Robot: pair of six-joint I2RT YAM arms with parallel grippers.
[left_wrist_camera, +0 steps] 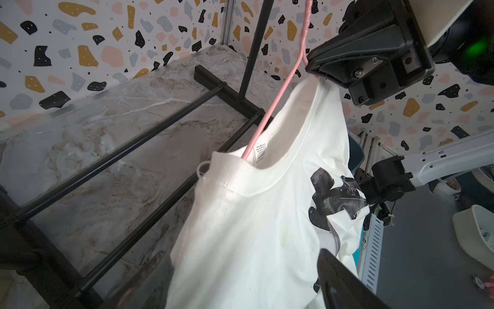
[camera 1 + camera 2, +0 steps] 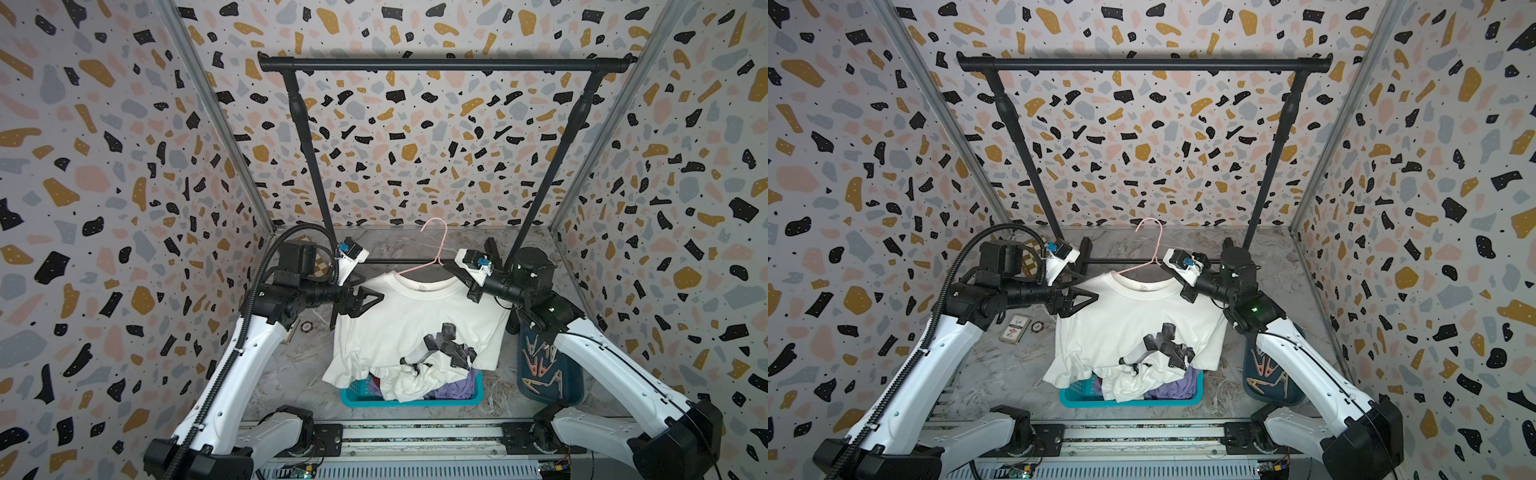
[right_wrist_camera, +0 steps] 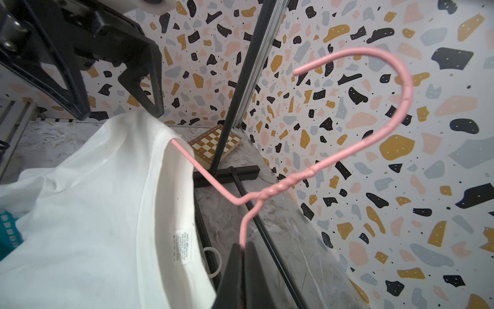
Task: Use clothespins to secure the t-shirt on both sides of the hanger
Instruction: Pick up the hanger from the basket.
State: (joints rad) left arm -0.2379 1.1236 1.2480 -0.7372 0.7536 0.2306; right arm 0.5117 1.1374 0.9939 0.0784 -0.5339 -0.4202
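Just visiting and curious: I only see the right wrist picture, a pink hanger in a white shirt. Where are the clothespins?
Observer: The clothespins lie in a dark tray beside the right arm.
Operator: What is below the shirt?
Observer: The t-shirt reaches down to a teal basket holding more clothes.
Operator: Where could the hanger hang?
Observer: A black rack's top bar stands high above the hook of the hanger.

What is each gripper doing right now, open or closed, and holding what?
Left gripper: open, by the t-shirt, holding nothing.
Right gripper: closed on the pink hanger.
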